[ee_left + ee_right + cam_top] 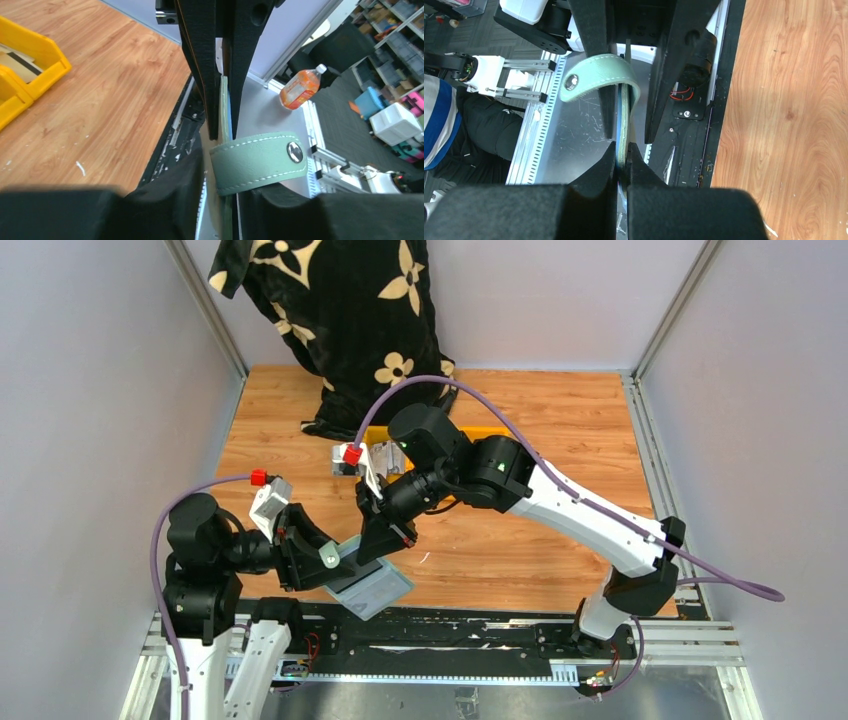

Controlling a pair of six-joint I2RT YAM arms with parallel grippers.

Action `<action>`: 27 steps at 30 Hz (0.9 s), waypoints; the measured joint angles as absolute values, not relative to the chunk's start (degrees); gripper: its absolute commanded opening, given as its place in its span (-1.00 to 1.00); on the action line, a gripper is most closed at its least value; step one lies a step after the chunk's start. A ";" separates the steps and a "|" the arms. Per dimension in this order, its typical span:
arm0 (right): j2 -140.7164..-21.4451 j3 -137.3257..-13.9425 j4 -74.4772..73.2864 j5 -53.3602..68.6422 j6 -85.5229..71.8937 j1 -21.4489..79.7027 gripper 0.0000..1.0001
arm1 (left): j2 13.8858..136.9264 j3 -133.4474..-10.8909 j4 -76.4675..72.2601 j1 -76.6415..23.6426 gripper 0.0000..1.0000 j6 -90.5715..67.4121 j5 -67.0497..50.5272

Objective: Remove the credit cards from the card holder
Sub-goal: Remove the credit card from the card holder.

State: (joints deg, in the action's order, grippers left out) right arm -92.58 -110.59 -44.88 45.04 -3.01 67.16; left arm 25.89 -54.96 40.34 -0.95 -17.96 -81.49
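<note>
clamping the holder [378,588] over the near edge of the table [520,540], right gripper pinches it, left gripper [338,566] part open around it (tab [256,161] curling free).

one card holder [378,587], one flowered black cloth [350,320], one orange bottle [300,87].

Free passage exists over the far right of the bench [570,420]; the floral cloth [350,330] and yellow bin [480,431] obstruct the far centre, while the left claw [340,565] and right claw [385,540], meeting on the card holder [378,590], crowd the near edge.
</note>
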 measured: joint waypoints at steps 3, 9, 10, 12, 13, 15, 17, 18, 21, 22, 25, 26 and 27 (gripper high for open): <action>-93.62 -111.55 -44.27 45.69 -3.20 67.37 -1.00 | 26.11 -54.96 40.32 -0.95 -0.26 -18.02 -81.65; -94.02 -111.70 -44.34 46.44 -3.36 67.37 -1.00 | 27.55 -54.96 40.36 -0.95 -0.84 -18.11 -83.94; -94.02 -111.70 -44.38 46.37 -3.33 67.37 -0.94 | 27.83 -54.96 40.38 -0.95 -0.93 -18.22 -84.47; -94.02 -111.70 -44.42 46.15 -3.33 67.26 -0.58 | 28.21 -54.96 40.36 -0.95 -1.00 -17.93 -85.21; -94.00 -111.68 -44.42 46.06 -3.31 67.26 -0.41 | 28.27 -54.98 40.36 -0.95 -1.00 -17.93 -85.27; -93.80 -111.26 -43.99 46.19 -3.62 67.26 -0.15 | 28.29 -54.98 40.45 -0.95 -1.00 -17.89 -84.62; -92.55 -109.16 -42.11 46.19 -4.45 67.20 -0.02 | 28.51 -55.07 40.82 -0.95 -1.00 -17.98 -83.59; -91.22 -106.80 -40.23 46.26 -5.17 66.83 0.03 | 28.91 -55.33 40.91 -0.95 -1.00 -18.00 -83.05; -86.28 -96.73 -31.97 47.05 -9.85 65.28 0.11 | 30.30 -56.86 40.86 -0.95 -1.00 -18.50 -81.23; -83.57 -90.63 -26.55 47.51 -12.32 64.40 0.12 | 31.03 -57.69 40.80 -0.95 -1.00 -18.72 -80.34; -78.00 -77.67 -15.22 47.55 -19.14 62.04 0.13 | 32.12 -59.31 40.77 -0.95 -1.00 -19.49 -78.28; -76.23 -73.71 -10.96 46.63 -21.17 61.34 0.15 | 32.25 -59.64 40.77 -0.95 -1.00 -19.79 -77.69; -74.83 -71.07 -8.34 45.28 -22.72 60.82 0.17 | 32.38 -60.03 40.80 -0.95 -1.00 -20.14 -76.79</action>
State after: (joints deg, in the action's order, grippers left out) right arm -74.83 -71.07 -8.34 45.28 -22.72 60.82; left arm 32.38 -60.03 40.80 -0.95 -20.14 -76.79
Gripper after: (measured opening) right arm 0.562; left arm 0.062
